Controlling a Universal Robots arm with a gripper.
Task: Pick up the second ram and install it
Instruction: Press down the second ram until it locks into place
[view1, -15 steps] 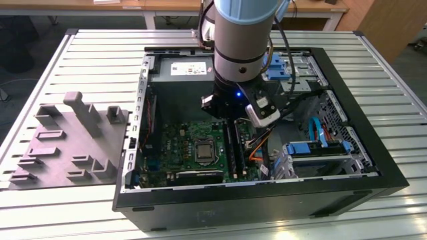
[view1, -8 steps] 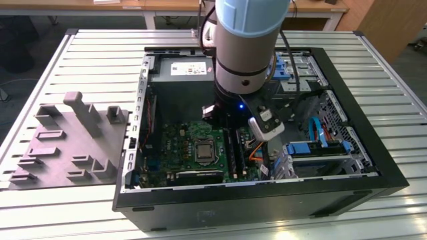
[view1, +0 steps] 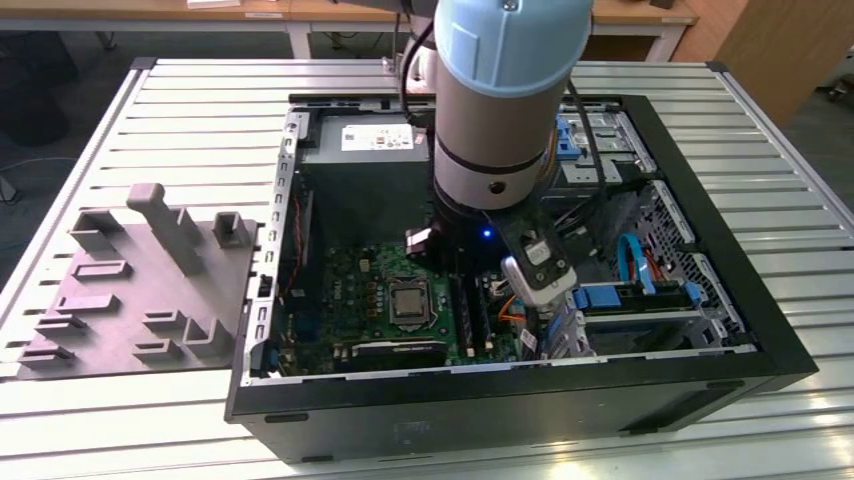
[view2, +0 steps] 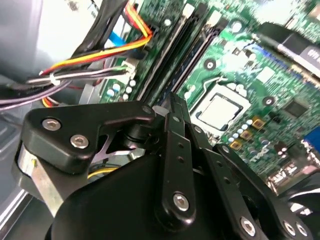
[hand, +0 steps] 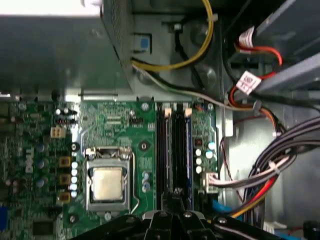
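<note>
Gripper: you see its fingers drawn together, tips meeting, in both wrist views (hand: 175, 194) (view2: 174, 102); they sit over the memory slots, on the side of the processor socket (hand: 107, 182) away from the small gold parts.
Grasp: you cannot tell whether anything is pinched between the tips.
Second ram: a thin blue-edged stick (hand: 188, 150) stands on edge in the slot row beside the processor socket, just past the fingertips; whether it is fully seated you cannot tell.
Motherboard (hand: 115, 125): green, lying flat around the processor socket.
Arm (view1: 507, 100): reaches down into the open computer case (view1: 534, 400), above the memory slots.
Cables (hand: 280, 165): bundled beyond the slots, well apart from the processor socket.
Grey holder (view1: 134, 290): on the table (view1: 200, 100), outside the case.
</note>
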